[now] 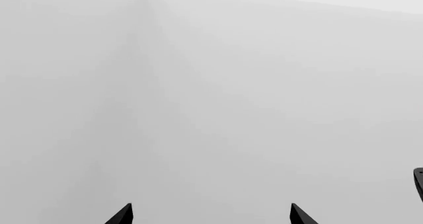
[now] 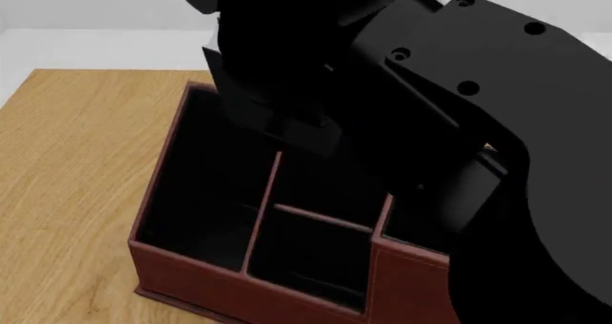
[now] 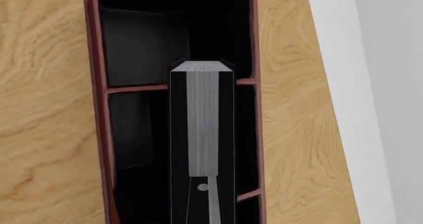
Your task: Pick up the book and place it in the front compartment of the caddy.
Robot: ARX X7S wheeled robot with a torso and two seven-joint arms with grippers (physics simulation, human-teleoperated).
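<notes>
My right gripper (image 3: 202,206) is shut on the book (image 3: 203,115). Its black covers stand on either side of the white page edges, and it hangs over the caddy (image 3: 99,110), above a divider between dark compartments. In the head view the red-brown caddy (image 2: 191,277) stands on the wooden table with its black-lined compartments open to the top. My black right arm (image 2: 449,123) reaches over it and hides the book. My left gripper (image 1: 211,216) is open and empty, and faces only a pale grey wall.
The light wooden table (image 2: 67,159) lies to the caddy's left and ends at a white floor or wall behind. In the right wrist view the table's edge (image 3: 330,110) runs close beside the caddy. A dark part (image 1: 419,182) shows at the left wrist view's margin.
</notes>
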